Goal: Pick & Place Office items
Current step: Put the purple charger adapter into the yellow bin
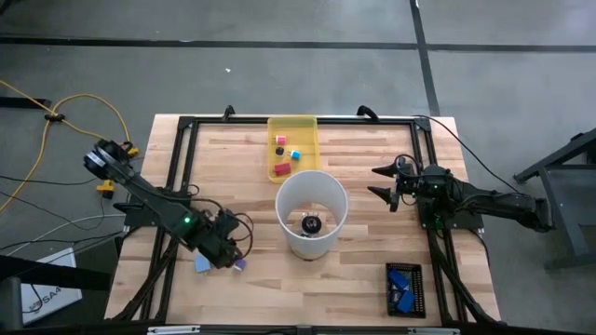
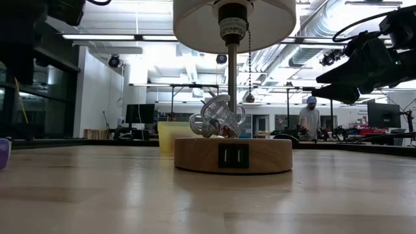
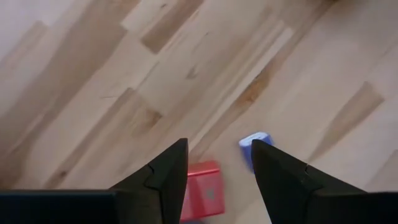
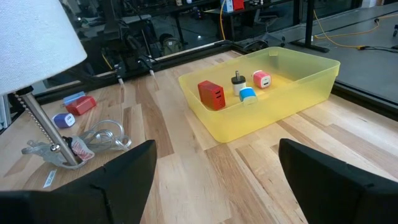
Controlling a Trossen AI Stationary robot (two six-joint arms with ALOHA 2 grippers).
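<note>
My left gripper hangs over the table's near left, pointing steeply down, fingers apart and holding nothing. Below it on the wood lie a red piece, seen between the fingers, and a purple-blue piece beside one fingertip. A light-blue piece and the purple piece lie next to the gripper. The yellow tray at the far middle holds a red block, a pink piece and a blue piece. My right gripper waits open at the right.
A lamp with a white shade and a round wooden base stands mid-table, between the loose pieces and the tray. A black holder with blue items sits at the near right. A black frame runs along the table's edges.
</note>
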